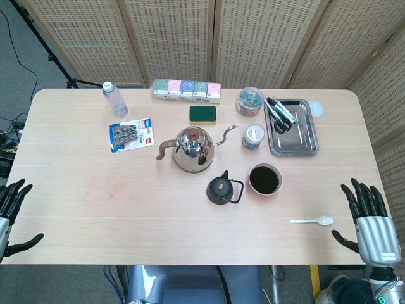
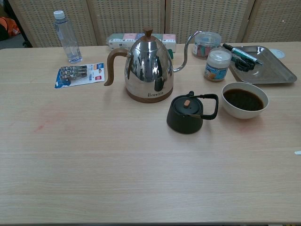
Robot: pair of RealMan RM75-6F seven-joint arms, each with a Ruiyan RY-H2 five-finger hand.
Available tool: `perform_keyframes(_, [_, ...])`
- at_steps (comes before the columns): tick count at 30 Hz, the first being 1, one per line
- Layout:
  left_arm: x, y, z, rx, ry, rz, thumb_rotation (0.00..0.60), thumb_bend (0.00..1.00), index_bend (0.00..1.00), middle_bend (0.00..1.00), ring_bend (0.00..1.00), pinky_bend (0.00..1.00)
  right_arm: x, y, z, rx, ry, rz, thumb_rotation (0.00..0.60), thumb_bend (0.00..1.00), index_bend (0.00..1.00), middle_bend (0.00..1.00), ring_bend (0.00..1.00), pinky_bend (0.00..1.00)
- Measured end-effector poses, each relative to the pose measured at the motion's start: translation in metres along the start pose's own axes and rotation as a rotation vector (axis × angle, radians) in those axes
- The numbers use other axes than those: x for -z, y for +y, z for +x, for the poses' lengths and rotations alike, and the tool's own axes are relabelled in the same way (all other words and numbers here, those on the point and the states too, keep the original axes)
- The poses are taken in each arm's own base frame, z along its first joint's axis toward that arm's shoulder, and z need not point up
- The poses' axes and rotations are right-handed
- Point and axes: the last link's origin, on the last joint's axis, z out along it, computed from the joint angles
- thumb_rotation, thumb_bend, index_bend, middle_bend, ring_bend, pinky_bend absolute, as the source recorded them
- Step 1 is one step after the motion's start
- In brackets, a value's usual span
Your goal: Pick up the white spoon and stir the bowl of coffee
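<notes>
I see my right robot hand (image 1: 368,218) and left robot hand (image 1: 11,212) spread wide, empty, at the pale wooden surface's (image 1: 126,209) near edge; the white plastic spoon (image 1: 312,221) lies near the right one.

The bowl of coffee (image 1: 264,179) stands right of the small teapot (image 1: 223,189) and before the jar (image 1: 254,136). The kettle (image 1: 193,149) stands behind and left of the bowl; the spoon (image 1: 312,221) lies before and right of it.

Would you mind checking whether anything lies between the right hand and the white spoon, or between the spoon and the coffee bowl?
Nothing visible does. The white spoon lies on bare table just left of the open right hand, and only bare tabletop separates it from the coffee bowl.
</notes>
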Motion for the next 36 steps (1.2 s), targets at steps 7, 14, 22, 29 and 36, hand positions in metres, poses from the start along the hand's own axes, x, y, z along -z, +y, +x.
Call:
perform_keyframes(7, [0.001, 0.0, 0.001, 0.002, 0.003, -0.002, 0.6, 0.0, 0.0, 0.0, 0.0, 0.0, 0.001, 0.0, -0.001, -0.012, -0.006, 0.004, 0.6, 0.0, 0.01, 0.0, 0.0, 0.0])
perform_keyframes(14, [0.002, -0.001, 0.004, 0.015, 0.018, 0.002, 0.6, 0.0, 0.0, 0.0, 0.0, 0.0, -0.002, -0.005, -0.015, -0.071, -0.069, 0.02, 0.6, 0.02, 0.22, 0.0, 0.0, 0.0])
perform_keyframes(22, [0.0, -0.004, 0.005, 0.022, 0.018, 0.005, 0.6, 0.0, 0.0, 0.0, 0.0, 0.0, -0.014, -0.007, -0.053, -0.084, -0.156, 0.016, 0.6, 0.13, 0.38, 0.0, 0.0, 0.0])
perform_keyframes(29, [-0.004, -0.003, 0.001, 0.009, -0.006, 0.009, 0.6, 0.0, 0.0, 0.0, 0.0, 0.0, -0.026, -0.009, -0.082, -0.071, -0.216, 0.017, 0.6, 0.33, 0.39, 0.0, 0.0, 0.0])
perform_keyframes(36, [-0.001, -0.001, 0.003, 0.019, 0.0, 0.004, 0.6, 0.0, 0.0, 0.0, 0.0, 0.0, -0.03, -0.013, -0.11, -0.059, -0.305, 0.002, 0.6, 0.34, 0.39, 0.0, 0.0, 0.0])
